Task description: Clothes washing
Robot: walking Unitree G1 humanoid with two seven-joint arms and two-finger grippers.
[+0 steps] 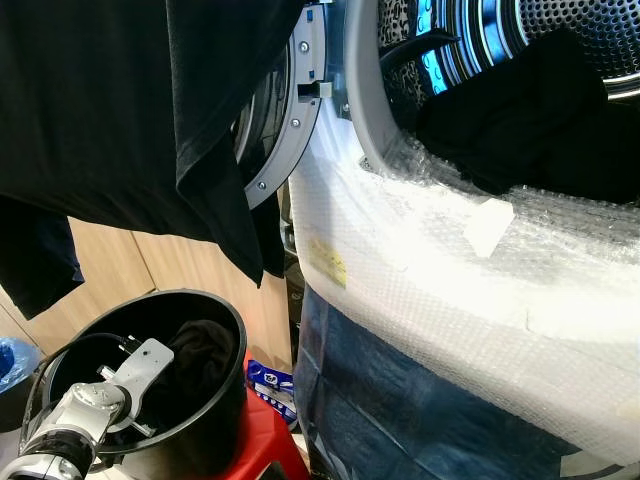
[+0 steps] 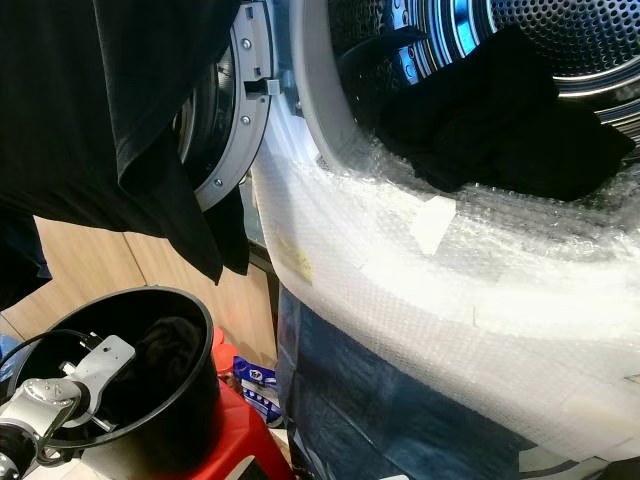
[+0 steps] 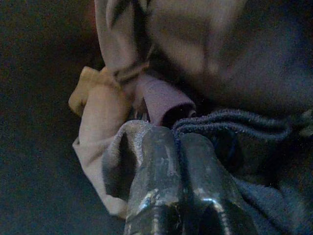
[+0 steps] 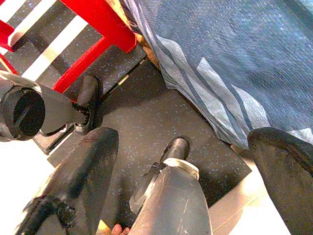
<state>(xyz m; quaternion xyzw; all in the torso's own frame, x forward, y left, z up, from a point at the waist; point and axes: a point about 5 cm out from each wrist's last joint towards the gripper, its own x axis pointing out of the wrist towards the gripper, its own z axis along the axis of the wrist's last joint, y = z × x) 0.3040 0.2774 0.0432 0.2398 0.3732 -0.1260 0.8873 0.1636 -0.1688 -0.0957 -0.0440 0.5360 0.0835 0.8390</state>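
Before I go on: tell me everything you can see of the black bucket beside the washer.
The black bucket is round, deep and smooth-walled, plastic by its look, standing upright and open on a red stool to the left of the washing machine. The left gripper's thin cable passes over its rim. Dark laundry sits inside. The left arm reaches down into it; the wrist view shows the left gripper shut on dark blue cloth among pale garments.
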